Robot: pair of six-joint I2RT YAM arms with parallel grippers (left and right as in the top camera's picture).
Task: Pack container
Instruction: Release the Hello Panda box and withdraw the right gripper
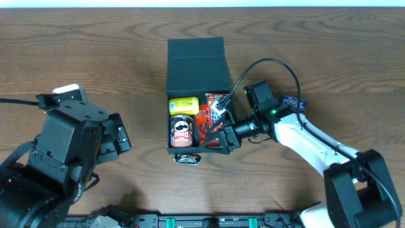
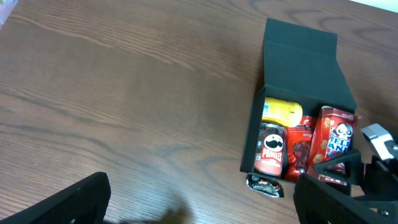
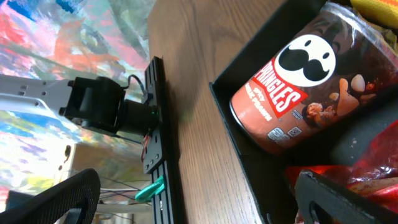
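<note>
The container (image 1: 196, 63), a matte black cardboard box with its flat lid swung open, sits mid-table. Well to its left, the left gripper (image 1: 119, 134) hangs spread wide and empty. Inside lie a glossy cylindrical Pringles can (image 1: 181, 132) and crinkly red packets (image 1: 204, 120). The right gripper (image 1: 209, 134) is also wide open and holds nothing over the packets. It should probably settle them gently and avoid the thin wall.

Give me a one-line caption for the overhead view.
Right gripper reaches into the open dark box holding a Pringles can, yellow packet and red snack bags; left gripper sits aside.
</note>
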